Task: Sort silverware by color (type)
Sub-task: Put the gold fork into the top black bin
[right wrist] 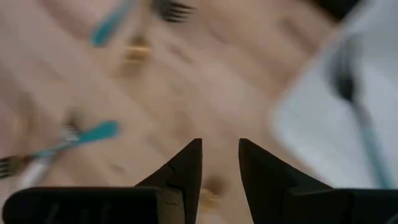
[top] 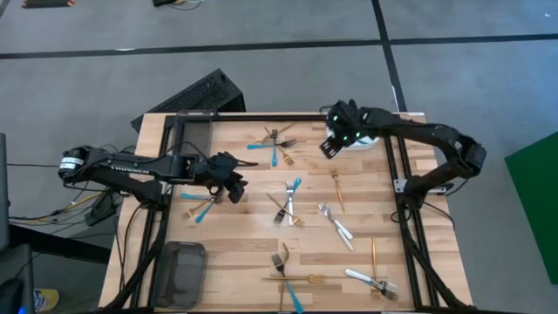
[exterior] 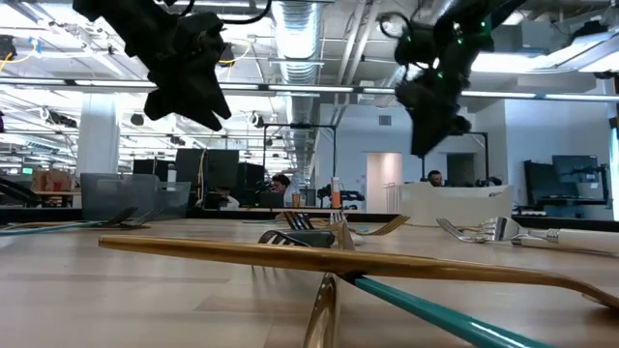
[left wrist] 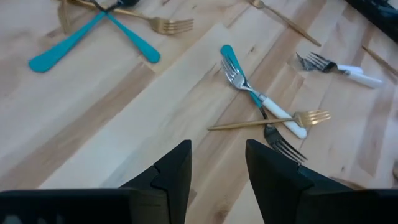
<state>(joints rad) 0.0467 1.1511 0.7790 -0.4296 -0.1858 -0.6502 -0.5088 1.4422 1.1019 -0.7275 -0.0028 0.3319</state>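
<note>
Right gripper [top: 331, 145] hovers seemingly beside blue-handled forks [top: 277, 144].

Two trays [top: 181, 270], one bin [top: 364, 139]

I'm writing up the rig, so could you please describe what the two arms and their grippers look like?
Both arms are dark, jointed and slim. The left gripper and the right gripper each end in two black wedge-shaped fingers. Small green lights glow on the right wrist, and cables trail off the table edge behind the left arm's base.
</note>
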